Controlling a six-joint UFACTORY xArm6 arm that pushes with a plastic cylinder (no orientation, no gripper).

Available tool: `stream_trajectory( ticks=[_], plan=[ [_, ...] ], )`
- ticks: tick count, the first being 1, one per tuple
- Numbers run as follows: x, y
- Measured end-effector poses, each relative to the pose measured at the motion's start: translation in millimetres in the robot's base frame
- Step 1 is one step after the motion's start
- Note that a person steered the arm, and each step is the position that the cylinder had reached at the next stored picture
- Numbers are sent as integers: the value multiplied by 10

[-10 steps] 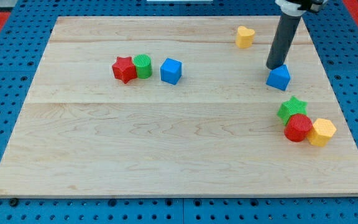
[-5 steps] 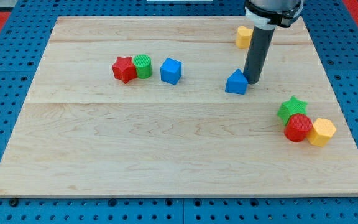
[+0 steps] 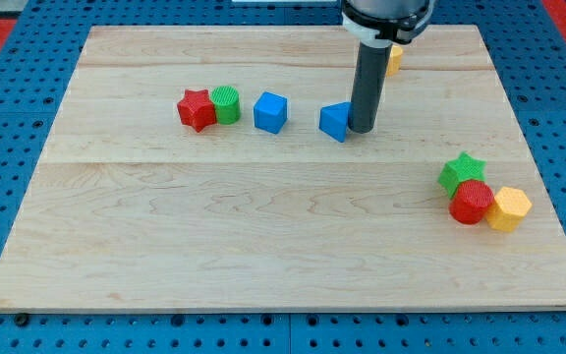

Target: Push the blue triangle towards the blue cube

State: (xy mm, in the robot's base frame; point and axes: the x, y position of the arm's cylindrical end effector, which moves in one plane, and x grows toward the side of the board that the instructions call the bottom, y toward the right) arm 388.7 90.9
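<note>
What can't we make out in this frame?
- Small yellow block, camera view: mostly hidden behind the dark rod; shape unclear.
- Blue triangle block: its right side is covered by the rod, so contact with my tip cannot be confirmed.
- Arm above the rod: cut off by the view's top edge.

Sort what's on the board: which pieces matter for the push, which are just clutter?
In play:
blue triangle
blue cube, to its left with a gap
my tip, against the triangle's right side

Clutter:
red star
green cylinder
yellow block
green star
red cylinder
yellow hexagon
</note>
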Motion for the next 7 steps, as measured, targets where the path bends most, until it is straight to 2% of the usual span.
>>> stream_trajectory(
  ticks=[6, 7],
  plan=[
    [-66, -352],
    [-111, 83]
  ],
)
